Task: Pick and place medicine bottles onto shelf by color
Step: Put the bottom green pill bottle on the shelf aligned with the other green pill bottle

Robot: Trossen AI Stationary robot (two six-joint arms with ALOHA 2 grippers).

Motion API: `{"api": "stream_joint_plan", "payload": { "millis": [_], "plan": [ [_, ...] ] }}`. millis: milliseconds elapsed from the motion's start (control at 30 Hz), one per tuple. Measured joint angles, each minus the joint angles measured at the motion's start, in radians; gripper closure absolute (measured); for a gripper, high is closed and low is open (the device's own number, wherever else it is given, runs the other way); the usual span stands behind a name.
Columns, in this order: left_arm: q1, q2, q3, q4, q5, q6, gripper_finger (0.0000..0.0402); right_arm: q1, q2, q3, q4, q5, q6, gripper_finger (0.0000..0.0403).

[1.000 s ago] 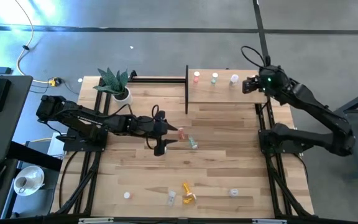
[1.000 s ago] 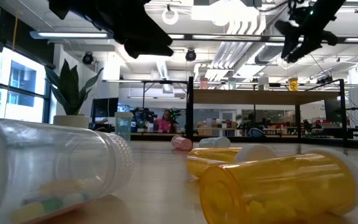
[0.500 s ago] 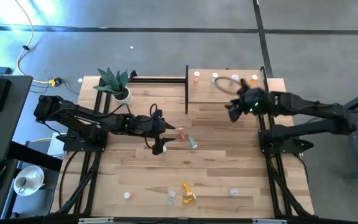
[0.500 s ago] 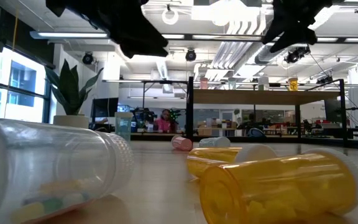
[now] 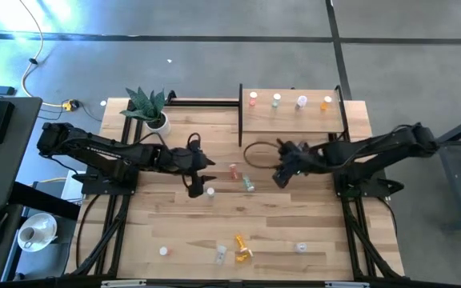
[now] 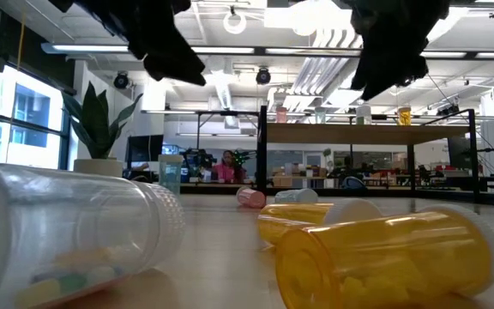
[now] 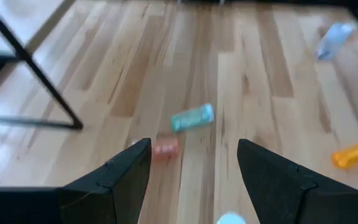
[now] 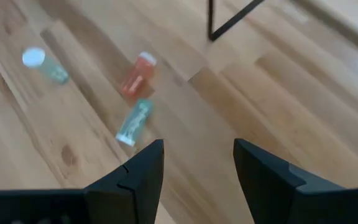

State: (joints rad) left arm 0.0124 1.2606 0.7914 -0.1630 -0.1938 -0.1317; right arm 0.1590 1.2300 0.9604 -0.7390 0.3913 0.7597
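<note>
Both tools, left (image 5: 198, 183) and right (image 5: 281, 174), hang open and empty over the surface (image 5: 294, 216). Pink bottle (image 5: 234, 170) and green bottle (image 5: 249, 184) lie between them: likely light, slick, prone to roll; grasp across the body.

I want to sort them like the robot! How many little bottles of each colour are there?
Pink bottles: 3
Green bottles: 3
Orange bottles: 3
Clear or white bottles: 3
Total: 12
</note>
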Motion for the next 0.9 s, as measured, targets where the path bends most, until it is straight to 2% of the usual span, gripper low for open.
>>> {"api": "stream_joint_plan", "payload": {
  "millis": [300,500,700,900],
  "plan": [
    [-0.056,0.002,-0.049,-0.097,-0.011,-0.085,0.0172,0.072,0.15,0.0,0.165,0.05,-0.091,0.0218],
    [-0.146,0.001,-0.133,-0.1,-0.078,-0.183,0.0172,0.091,0.2,0.0,0.274,0.029,-0.152,0.0218],
    [-0.235,0.001,-0.236,0.006,-0.174,-0.288,0.0172,0.091,0.203,0.0,0.295,0.036,-0.172,0.0218],
    [-0.284,0.001,-0.357,0.242,-0.254,-0.332,0.0172,0.088,0.203,0.0,0.335,0.042,-0.203,0.0218]
  ]
}}
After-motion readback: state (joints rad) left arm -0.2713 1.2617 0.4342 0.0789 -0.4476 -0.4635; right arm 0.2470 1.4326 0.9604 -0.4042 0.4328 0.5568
